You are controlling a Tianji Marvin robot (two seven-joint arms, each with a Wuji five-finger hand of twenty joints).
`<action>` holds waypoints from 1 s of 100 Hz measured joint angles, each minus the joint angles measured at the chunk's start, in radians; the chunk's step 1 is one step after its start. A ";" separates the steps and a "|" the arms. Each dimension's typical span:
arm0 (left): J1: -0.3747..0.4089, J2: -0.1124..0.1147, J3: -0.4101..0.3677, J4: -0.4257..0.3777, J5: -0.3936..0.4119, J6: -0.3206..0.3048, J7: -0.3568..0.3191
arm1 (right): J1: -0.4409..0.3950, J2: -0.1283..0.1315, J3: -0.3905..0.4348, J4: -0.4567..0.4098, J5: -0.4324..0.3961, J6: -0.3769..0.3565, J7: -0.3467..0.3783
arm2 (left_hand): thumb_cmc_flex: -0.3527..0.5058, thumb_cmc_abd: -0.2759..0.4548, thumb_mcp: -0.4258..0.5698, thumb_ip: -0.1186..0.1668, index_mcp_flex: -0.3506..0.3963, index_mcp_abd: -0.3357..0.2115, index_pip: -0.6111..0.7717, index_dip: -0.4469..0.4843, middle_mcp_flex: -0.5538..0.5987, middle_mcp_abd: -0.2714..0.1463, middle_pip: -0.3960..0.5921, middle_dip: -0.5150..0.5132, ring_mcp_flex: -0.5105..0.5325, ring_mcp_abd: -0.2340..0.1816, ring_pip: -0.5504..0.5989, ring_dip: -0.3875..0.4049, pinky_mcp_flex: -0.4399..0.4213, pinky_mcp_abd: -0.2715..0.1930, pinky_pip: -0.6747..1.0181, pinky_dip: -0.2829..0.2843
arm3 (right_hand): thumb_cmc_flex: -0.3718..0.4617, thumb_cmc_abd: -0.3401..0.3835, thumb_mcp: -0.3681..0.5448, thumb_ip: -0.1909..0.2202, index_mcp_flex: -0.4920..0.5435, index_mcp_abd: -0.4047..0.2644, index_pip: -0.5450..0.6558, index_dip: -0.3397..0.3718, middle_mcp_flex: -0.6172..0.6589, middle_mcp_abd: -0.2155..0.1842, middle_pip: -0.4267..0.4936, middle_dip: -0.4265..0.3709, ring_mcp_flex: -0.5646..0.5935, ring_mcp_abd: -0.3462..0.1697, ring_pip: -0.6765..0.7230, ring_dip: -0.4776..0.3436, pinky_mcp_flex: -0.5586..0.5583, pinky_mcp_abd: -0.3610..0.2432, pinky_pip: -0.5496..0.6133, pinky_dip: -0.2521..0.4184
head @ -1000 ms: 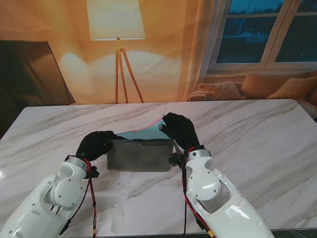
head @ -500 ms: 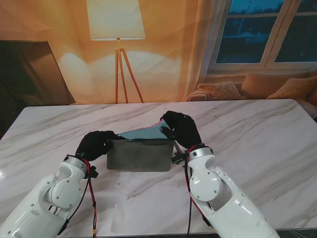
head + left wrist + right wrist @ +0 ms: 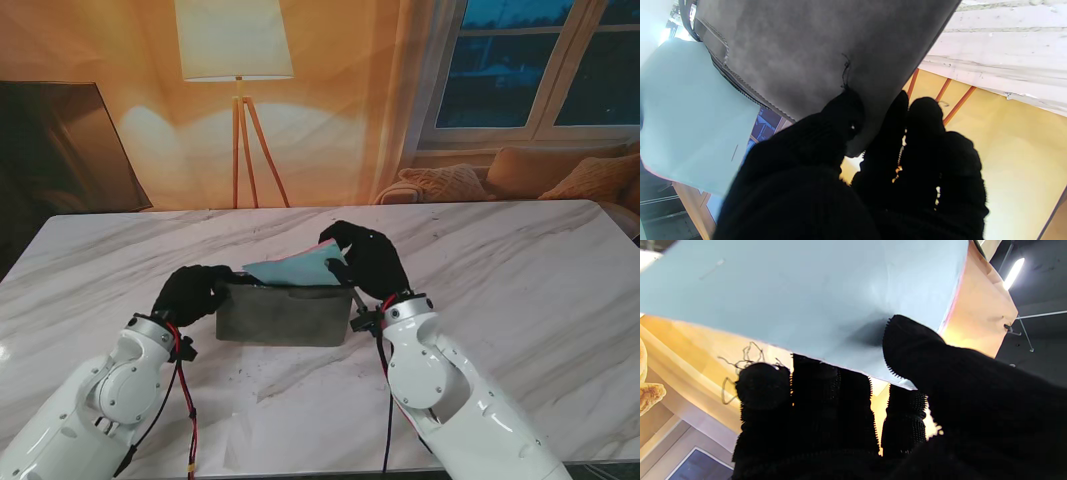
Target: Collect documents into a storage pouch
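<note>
Documents, a pale blue sheet (image 3: 298, 268) with a pink sheet (image 3: 977, 306) behind it, slant out of the top of the dark grey felt pouch (image 3: 284, 313) standing near the middle of the white marble table (image 3: 520, 270). The right hand (image 3: 367, 260), in a black knit glove, pinches the blue sheet's right edge, thumb on one face and fingers (image 3: 826, 396) on the other. The left hand (image 3: 193, 291), also gloved, clamps the pouch's left end between thumb and fingers (image 3: 923, 140), at the zipper edge.
</note>
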 measured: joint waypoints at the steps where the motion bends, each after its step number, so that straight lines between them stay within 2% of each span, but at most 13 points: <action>1: 0.000 0.000 0.000 0.000 0.000 -0.001 0.000 | 0.000 0.001 0.001 0.000 -0.001 -0.001 0.004 | 0.000 0.000 0.000 0.000 0.000 0.000 0.000 0.000 0.000 0.000 0.000 0.000 0.000 0.000 0.000 0.000 0.000 0.000 0.000 0.000 | 0.000 0.000 0.000 0.000 0.000 0.000 -0.011 -0.004 0.000 -0.004 -0.001 0.000 0.000 0.000 0.008 0.001 0.001 0.000 0.003 0.000; 12: 0.000 0.001 0.000 -0.001 0.003 -0.006 0.000 | -0.001 0.014 0.008 -0.004 -0.012 -0.009 0.061 | 0.000 0.000 0.000 0.000 0.000 0.000 0.000 0.000 0.000 0.000 0.000 0.000 0.000 0.000 0.000 0.000 0.000 0.000 0.000 0.000 | -0.001 0.000 0.000 0.000 0.019 0.000 -0.209 -0.127 0.009 -0.042 -0.031 0.000 0.007 -0.006 0.049 0.019 0.008 -0.001 0.033 0.000; 18: 0.000 0.001 0.000 -0.001 0.006 -0.010 0.000 | -0.001 0.021 0.009 -0.005 -0.038 -0.014 0.071 | 0.000 0.004 -0.001 0.000 0.000 0.000 -0.001 0.000 0.000 -0.001 0.000 0.000 0.000 0.000 0.000 0.000 0.000 0.000 0.000 -0.001 | -0.001 0.001 0.000 0.000 0.092 0.000 -0.268 -0.187 0.052 -0.053 -0.045 0.006 0.015 -0.006 0.084 0.038 0.024 -0.001 0.050 -0.001; 21: 0.000 0.001 0.000 -0.001 0.006 -0.011 0.000 | -0.001 0.024 0.009 -0.005 -0.058 -0.016 0.070 | 0.000 0.004 -0.001 0.000 0.000 0.000 -0.004 0.002 0.000 -0.001 0.000 0.000 0.000 0.000 0.000 0.000 0.000 0.000 0.000 -0.001 | -0.001 -0.006 0.000 0.000 0.130 0.000 -0.258 -0.235 0.065 -0.053 -0.055 0.019 0.015 -0.006 0.096 0.046 0.026 -0.001 0.057 -0.001; 28: 0.000 0.002 0.000 -0.001 0.008 -0.013 0.000 | 0.000 0.029 0.009 -0.003 -0.100 -0.024 0.058 | 0.000 0.005 -0.001 0.000 0.000 0.000 -0.006 0.004 0.000 -0.002 0.000 0.000 0.000 0.000 0.000 0.000 0.000 0.000 0.000 -0.001 | -0.002 -0.007 0.000 0.001 0.203 0.004 -0.130 -0.374 0.104 -0.055 -0.065 0.052 0.027 -0.007 0.114 0.058 0.039 -0.001 0.069 -0.001; 35: 0.000 0.002 -0.001 -0.002 0.011 -0.013 0.000 | 0.002 0.030 0.006 0.001 -0.107 -0.029 0.040 | 0.000 0.005 -0.001 0.000 0.000 0.000 -0.007 0.004 0.000 -0.002 0.000 0.000 0.000 0.000 0.000 0.000 0.000 0.000 0.000 -0.001 | -0.002 -0.033 0.001 0.006 0.236 0.006 -0.060 -0.425 0.117 -0.056 -0.065 0.063 0.050 -0.007 0.120 0.062 0.068 -0.001 0.085 -0.001; 46: 0.001 0.002 -0.002 -0.004 0.012 -0.013 0.000 | 0.005 0.030 0.002 0.004 -0.107 -0.029 0.016 | 0.000 0.005 -0.001 0.000 0.000 0.000 -0.007 0.004 0.000 -0.004 0.000 0.000 0.000 0.000 0.000 0.000 0.000 0.000 0.000 -0.001 | -0.002 -0.049 0.001 0.006 0.288 0.016 -0.045 -0.478 0.181 -0.056 -0.059 0.060 0.102 -0.008 0.117 0.064 0.151 0.013 0.111 -0.025; 64: 0.005 0.002 -0.005 -0.010 0.012 -0.018 -0.004 | 0.010 0.021 -0.001 0.008 -0.091 -0.017 -0.014 | 0.000 0.005 -0.001 0.000 0.000 -0.003 -0.007 0.004 0.000 -0.005 0.000 0.000 0.000 0.000 0.000 0.000 0.000 0.000 0.000 -0.002 | -0.002 -0.050 0.001 0.007 0.304 0.027 -0.045 -0.491 0.208 -0.052 -0.033 0.049 0.135 -0.008 0.073 0.063 0.171 0.023 0.115 -0.106; 81: 0.006 0.004 -0.008 -0.012 0.011 -0.031 -0.012 | 0.005 0.009 0.006 -0.005 -0.023 0.001 -0.027 | 0.000 0.008 -0.002 -0.004 -0.002 -0.013 -0.007 0.008 0.000 -0.016 -0.008 0.000 0.000 0.000 -0.001 -0.003 0.000 0.000 0.000 -0.004 | -0.001 -0.050 0.001 0.007 0.327 0.032 -0.051 -0.479 0.219 -0.048 -0.015 0.050 0.141 -0.006 0.072 0.053 0.180 0.032 0.116 -0.136; 89: 0.006 0.005 -0.008 -0.012 0.010 -0.039 -0.013 | 0.000 0.007 0.010 -0.025 0.007 0.017 -0.019 | 0.000 0.008 -0.003 -0.004 -0.003 -0.022 -0.007 0.012 0.000 -0.021 -0.012 0.000 0.000 0.000 -0.002 -0.008 0.000 0.000 0.000 -0.011 | 0.000 -0.050 0.001 0.007 0.337 0.036 -0.074 -0.431 0.219 -0.047 -0.003 0.052 0.142 -0.006 0.072 0.053 0.180 0.033 0.116 -0.158; 100: 0.004 0.006 -0.007 -0.011 0.003 -0.047 -0.011 | -0.004 0.007 0.019 -0.049 0.026 0.022 0.018 | 0.000 0.010 -0.003 -0.004 -0.003 -0.024 -0.007 0.012 0.000 -0.022 -0.012 0.000 0.000 0.000 -0.002 -0.009 0.000 0.000 0.000 -0.011 | 0.001 -0.050 0.001 0.007 0.338 0.037 -0.084 -0.407 0.219 -0.045 0.005 0.060 0.143 -0.006 0.072 0.053 0.180 0.033 0.116 -0.166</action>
